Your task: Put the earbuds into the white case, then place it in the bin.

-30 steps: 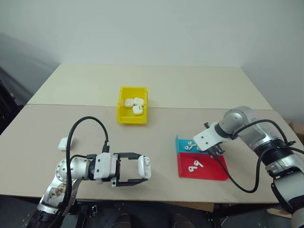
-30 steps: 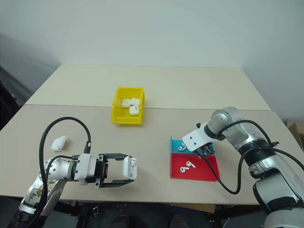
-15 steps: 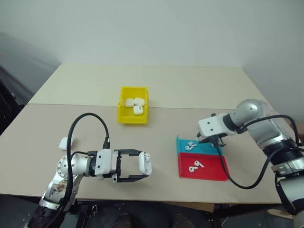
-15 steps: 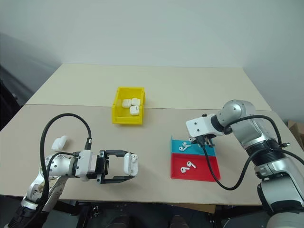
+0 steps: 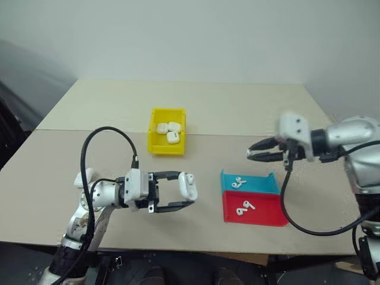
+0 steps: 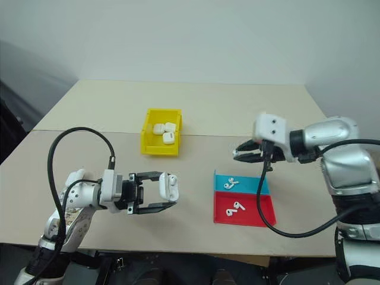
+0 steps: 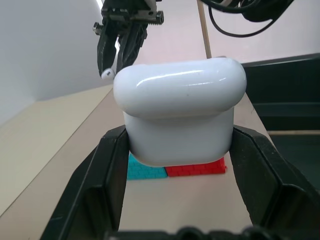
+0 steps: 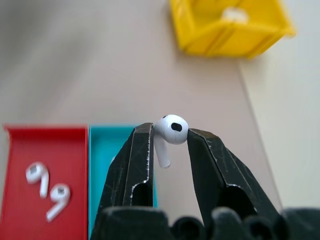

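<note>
My left gripper [image 5: 189,190] is shut on a white case [image 5: 189,186] and holds it above the table's near side, pointing to the right. From the left wrist the case [image 7: 180,110] sits squeezed between both fingers. My right gripper [image 5: 250,156] hangs above the table, pointing left, shut on one earbud [image 8: 169,131]. That earbud [image 7: 106,74] also shows at its fingertips in the left wrist view. The yellow bin [image 5: 153,146] stands at mid-table, left of centre, with three white cases [image 5: 167,130] in it.
A blue tray [image 5: 264,186] holds two earbuds [image 5: 239,181]. A red tray [image 5: 267,214] beside it, nearer the table's front edge, holds two earbuds [image 5: 243,209]. Another white case [image 5: 79,178] lies on the table behind my left arm.
My right gripper has lifted off the blue tray with an earbud and turned to point left. My left gripper has risen a little with the case.
</note>
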{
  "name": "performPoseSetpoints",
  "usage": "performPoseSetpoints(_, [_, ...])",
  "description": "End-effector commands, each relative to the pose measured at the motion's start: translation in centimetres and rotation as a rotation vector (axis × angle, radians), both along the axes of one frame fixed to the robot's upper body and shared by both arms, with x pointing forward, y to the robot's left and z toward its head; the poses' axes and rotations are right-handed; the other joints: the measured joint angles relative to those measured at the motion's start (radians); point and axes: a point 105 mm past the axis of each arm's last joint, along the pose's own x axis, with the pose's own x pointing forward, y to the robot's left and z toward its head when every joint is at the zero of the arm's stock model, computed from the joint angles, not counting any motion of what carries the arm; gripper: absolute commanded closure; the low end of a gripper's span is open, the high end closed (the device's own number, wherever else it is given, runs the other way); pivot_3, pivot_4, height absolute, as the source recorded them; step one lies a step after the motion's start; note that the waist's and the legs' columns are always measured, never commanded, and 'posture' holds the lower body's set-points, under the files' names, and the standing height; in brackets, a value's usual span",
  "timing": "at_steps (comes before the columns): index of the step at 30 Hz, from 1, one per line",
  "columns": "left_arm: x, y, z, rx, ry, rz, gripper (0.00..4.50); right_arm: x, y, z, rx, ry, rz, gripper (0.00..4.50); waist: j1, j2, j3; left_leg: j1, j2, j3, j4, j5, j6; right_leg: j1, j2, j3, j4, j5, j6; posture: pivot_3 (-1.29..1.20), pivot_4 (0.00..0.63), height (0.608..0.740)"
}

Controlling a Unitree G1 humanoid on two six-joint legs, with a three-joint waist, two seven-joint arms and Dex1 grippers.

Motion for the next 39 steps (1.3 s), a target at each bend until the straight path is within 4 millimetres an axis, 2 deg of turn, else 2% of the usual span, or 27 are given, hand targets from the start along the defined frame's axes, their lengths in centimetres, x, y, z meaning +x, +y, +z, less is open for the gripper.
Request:
performPoseSetpoints(1, [0.4,-0.9,1.4,-0.059,-0.006,-0.028,1.75,-2.7,0.8,3.6,0.133,-0.073,0.025,3.19,0.000,0.000,0.000,0.000,0.000,0.000,0.000,0.000,0.000,0.000,0.000,0.000,0.000,0.000,0.000,0.00,0.150,0.740])
performPoseSetpoints(8, [1.1,-2.6,3.9,-0.135,-0.009,-0.093,1.75,-6.2,2.6,6.5,0.353,-0.084,0.084,3.19,-0.002,0.000,0.000,0.000,0.000,-0.001,0.000,0.000,0.000,0.000,0.000,0.000,0.000,0.000,0.000,0.00,0.150,0.740])
performPoseSetpoints(17, [1.2,-4.3,5.6,-0.179,-0.021,-0.173,1.75,-8.8,4.9,7.0,0.515,-0.054,0.186,3.19,-0.002,0.000,0.000,-0.001,0.000,-0.001,0.000,0.000,0.000,0.001,0.000,0.000,0.000,0.000,0.000,0.00,0.150,0.740])
performPoseSetpoints(20, [1.2,-4.5,5.9,-0.184,-0.022,-0.191,1.75,-9.2,5.5,7.0,0.574,-0.023,0.216,3.19,-0.003,0.000,0.000,-0.001,-0.001,-0.002,0.000,0.000,0.000,0.001,0.000,0.000,0.000,0.000,0.000,0.00,0.150,0.740])
performPoseSetpoints(24, [1.0,-4.8,6.3,-0.193,-0.022,-0.204,1.75,-9.6,6.2,6.1,0.576,0.001,0.229,3.19,-0.002,0.000,0.000,-0.001,-0.001,-0.002,0.000,0.000,0.000,0.000,0.000,0.000,-0.001,0.000,0.000,0.00,0.150,0.740])
performPoseSetpoints(39, [0.6,-5.0,7.2,-0.218,-0.031,-0.218,1.75,-9.6,6.5,4.3,0.560,0.060,0.235,3.19,-0.002,0.000,0.000,-0.002,-0.001,-0.003,0.000,0.000,0.000,0.000,0.001,-0.001,-0.001,0.000,0.001,0.00,0.150,0.740])
